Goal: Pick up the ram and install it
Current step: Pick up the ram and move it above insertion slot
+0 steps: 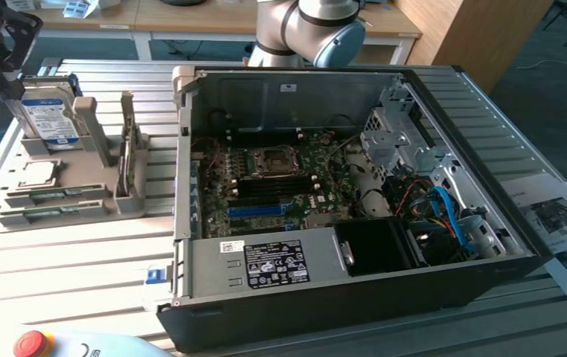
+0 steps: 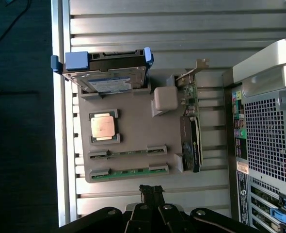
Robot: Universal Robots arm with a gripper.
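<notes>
I saw the table [image 2: 157, 39] as ribbed, dull-brushed metal, the tray [image 2: 133, 131] as matt grey plastic, the ram [image 2: 128, 171] as green circuit board, the processor [image 2: 104, 125] lid shiny metal, and my gripper [image 2: 151, 190] matt black.

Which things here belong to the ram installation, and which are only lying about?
For the job: ram sticks, motherboard, shut gripper.
Lying about: hard drive, processor, red button, papers.
</notes>
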